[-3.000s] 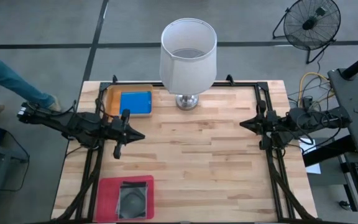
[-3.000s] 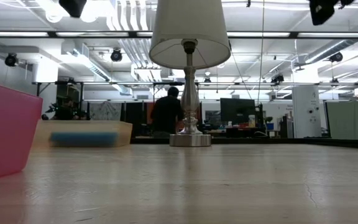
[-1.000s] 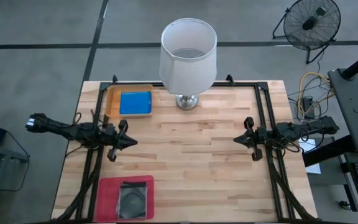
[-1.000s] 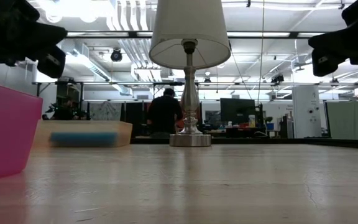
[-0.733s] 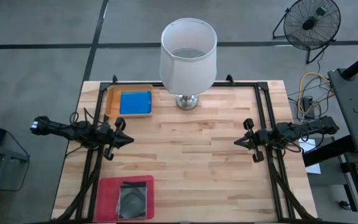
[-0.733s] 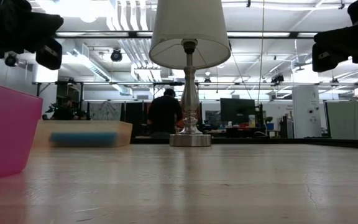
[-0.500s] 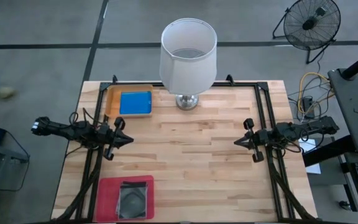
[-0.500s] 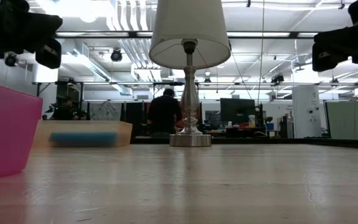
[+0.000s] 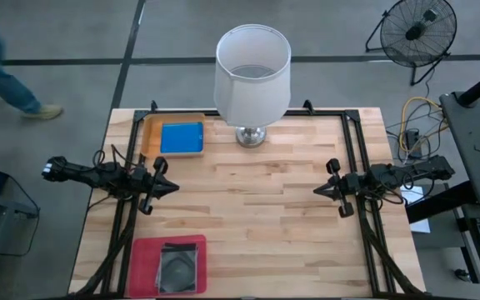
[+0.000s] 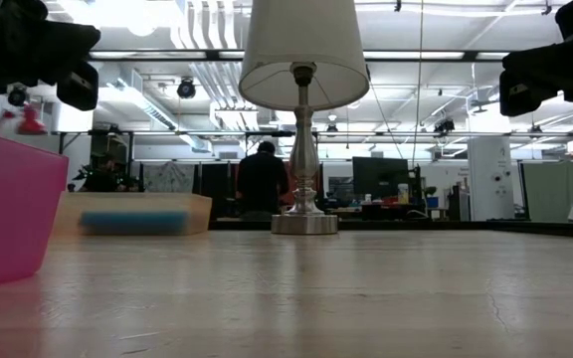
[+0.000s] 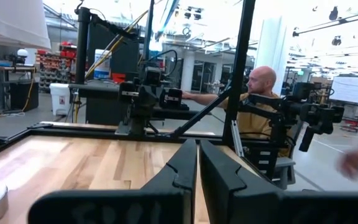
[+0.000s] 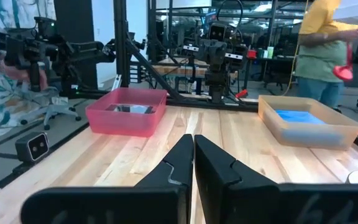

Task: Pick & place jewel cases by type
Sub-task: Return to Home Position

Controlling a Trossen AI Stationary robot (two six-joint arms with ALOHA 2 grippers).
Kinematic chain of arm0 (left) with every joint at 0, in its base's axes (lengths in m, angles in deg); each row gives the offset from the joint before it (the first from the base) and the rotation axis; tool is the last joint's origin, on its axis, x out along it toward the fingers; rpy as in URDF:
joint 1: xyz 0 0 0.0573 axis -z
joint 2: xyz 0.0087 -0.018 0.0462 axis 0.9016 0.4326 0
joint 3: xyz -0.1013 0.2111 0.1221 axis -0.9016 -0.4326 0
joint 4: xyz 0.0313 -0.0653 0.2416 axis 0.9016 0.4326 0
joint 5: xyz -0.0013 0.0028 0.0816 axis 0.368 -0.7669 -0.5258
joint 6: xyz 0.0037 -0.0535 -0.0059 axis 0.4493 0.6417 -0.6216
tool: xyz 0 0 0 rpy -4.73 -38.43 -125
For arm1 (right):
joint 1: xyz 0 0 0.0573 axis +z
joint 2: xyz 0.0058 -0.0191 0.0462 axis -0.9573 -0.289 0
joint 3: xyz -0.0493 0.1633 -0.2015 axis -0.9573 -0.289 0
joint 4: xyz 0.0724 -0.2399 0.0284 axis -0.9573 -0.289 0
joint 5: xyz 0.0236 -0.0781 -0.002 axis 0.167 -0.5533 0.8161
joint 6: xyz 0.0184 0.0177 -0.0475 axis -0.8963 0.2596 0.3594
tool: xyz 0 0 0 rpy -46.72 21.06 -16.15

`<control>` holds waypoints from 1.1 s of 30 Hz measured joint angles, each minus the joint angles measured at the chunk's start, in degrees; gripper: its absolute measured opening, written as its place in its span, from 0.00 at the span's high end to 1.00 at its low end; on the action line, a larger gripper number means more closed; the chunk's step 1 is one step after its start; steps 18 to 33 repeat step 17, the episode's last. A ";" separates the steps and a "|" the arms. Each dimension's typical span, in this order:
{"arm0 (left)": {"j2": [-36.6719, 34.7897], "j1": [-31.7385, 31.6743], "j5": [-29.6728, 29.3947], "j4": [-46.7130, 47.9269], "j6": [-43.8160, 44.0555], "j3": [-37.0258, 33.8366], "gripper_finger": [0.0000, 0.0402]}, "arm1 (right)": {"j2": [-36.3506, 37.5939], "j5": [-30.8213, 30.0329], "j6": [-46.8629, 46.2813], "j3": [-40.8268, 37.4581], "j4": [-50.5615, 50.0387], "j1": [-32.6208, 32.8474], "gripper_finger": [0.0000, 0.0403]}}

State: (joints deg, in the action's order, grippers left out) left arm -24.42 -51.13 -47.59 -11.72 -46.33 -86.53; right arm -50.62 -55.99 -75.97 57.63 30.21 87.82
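We see a blue jewel case lying in the orange tray beside the lamp, and a dark case with a disc in the pink tray. The left gripper and right gripper hang empty, fingers pressed together.

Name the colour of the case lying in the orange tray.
Solid bright blue. The case in the orange tray shows best in the high view.

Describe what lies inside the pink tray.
A dark grey case lies flat inside the pink tray, with bare tray floor around it. Only this top case shows. Anything stacked beneath it is covered, so the count cannot be told.
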 joint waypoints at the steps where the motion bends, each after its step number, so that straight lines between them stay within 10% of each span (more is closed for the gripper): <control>1: 0.02 0.00 0.00 0.04 0.00 0.00 1.00 | 0.00 0.00 0.10 0.00 -0.01 0.00 0.98; 33: 0.02 0.00 0.00 0.02 0.02 0.04 1.00 | -0.02 -0.02 -0.03 0.00 -0.04 0.00 0.98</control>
